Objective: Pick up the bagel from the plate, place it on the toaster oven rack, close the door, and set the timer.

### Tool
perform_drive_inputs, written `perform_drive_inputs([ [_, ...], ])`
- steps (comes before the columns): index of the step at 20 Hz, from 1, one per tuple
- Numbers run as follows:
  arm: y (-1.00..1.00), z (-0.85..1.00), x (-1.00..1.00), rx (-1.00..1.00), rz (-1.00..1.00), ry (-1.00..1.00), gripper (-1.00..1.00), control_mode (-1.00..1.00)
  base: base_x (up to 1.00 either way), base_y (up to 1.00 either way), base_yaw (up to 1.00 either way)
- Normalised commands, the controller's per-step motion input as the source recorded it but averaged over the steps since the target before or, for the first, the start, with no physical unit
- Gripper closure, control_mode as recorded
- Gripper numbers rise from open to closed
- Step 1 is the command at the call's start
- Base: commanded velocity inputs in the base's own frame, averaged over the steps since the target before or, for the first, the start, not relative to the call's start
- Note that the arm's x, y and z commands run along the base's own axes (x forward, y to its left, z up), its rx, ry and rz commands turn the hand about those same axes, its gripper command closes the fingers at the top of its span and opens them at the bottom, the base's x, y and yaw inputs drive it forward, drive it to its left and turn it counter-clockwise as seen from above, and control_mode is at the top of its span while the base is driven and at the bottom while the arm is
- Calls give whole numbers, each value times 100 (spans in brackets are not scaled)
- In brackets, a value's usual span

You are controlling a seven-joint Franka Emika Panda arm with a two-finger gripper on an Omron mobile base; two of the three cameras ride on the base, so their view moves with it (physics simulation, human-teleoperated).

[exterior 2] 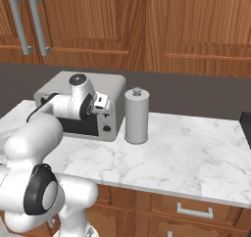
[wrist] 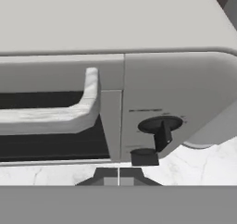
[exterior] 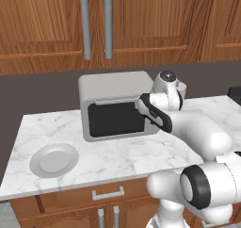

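While the door [exterior: 117, 118] is closed, the plate [exterior: 54, 160] lies bare.

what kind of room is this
A kitchen, rendered rather than real by the look of it. A toaster oven sits on a marble counter below wooden wall cabinets, with an empty plate and a grey canister set out on the counter.

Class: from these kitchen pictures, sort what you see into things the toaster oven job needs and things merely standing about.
Job: plate, bare; toaster oven door, closed; timer knob; tool, shut, facing the knob.
Standing about: grey canister; cabinet handles.
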Motion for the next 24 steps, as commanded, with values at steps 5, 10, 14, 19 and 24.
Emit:
perform_drive_inputs([
  [5,-17,-9,1,-3,0,0,100,-100,0,0,0],
  [10,-21,-13,6,-1,0,0,100,-100,0,0,0],
  [14,-16,-10,9,-1,0,0,100,-100,0,0,0],
  [19,-3,-8,6,0,0,0,100,-100,0,0,0],
  [24,23,-6,-28,-1,1,0,100,-100,0,0,0],
])
